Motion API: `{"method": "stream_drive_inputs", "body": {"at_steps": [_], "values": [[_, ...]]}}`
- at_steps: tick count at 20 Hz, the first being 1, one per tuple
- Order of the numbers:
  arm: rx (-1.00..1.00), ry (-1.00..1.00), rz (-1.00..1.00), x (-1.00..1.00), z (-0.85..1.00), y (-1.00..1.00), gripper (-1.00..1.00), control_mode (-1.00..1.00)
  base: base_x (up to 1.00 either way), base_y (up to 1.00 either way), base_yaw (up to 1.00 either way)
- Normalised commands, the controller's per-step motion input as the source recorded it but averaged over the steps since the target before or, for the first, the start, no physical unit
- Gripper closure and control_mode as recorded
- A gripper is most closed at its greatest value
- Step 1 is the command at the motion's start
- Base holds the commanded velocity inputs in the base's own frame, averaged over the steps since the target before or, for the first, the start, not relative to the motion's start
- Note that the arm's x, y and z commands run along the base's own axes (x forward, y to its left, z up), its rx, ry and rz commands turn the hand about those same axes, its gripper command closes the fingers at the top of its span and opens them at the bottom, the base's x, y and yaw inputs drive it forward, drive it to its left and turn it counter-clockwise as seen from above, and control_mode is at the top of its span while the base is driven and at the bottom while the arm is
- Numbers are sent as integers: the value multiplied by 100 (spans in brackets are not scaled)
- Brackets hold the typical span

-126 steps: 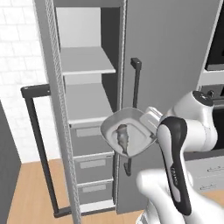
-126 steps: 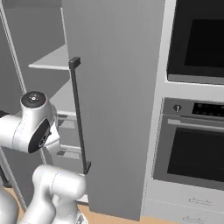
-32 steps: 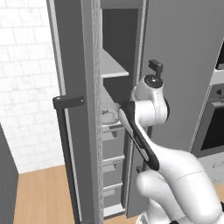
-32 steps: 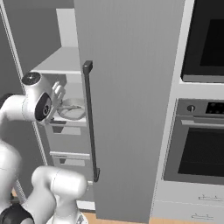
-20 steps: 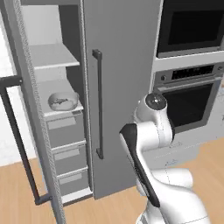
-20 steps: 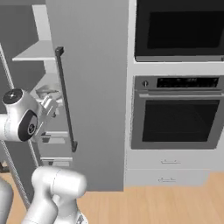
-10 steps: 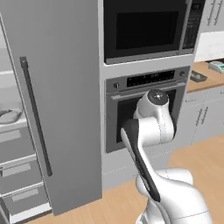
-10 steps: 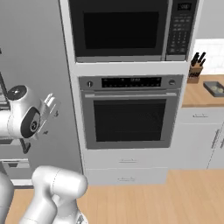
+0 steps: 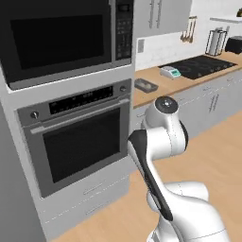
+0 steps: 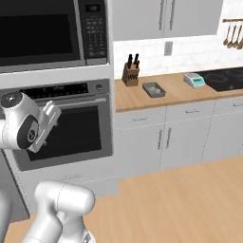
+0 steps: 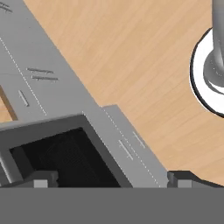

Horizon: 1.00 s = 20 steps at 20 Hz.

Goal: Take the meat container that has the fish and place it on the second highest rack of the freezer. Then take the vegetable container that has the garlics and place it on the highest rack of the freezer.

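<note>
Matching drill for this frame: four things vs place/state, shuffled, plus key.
1. vegetable container
2. knife block
3. hanging utensils
4. gripper

A. upright at the back of the counter, against the tiled wall
B. open, nothing between its fingers
C. lying flat on the counter, out from the wall
D. up on the wall, above the cooktop

Pairs: 1-C, 2-A, 3-D, 4-B
</note>
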Motion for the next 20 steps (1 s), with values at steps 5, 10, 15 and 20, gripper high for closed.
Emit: {"method": "stream_drive_inputs", "body": {"at_steps": [5,10,15,20], "values": [[0,0,0,0,0,0,-100,100,96,-100,-22],[0,0,0,0,0,0,-100,100,100,-100,12],[0,0,0,0,0,0,-100,100,100,-76,5],[0,0,0,0,0,0,-100,100,100,-40,11]]}}
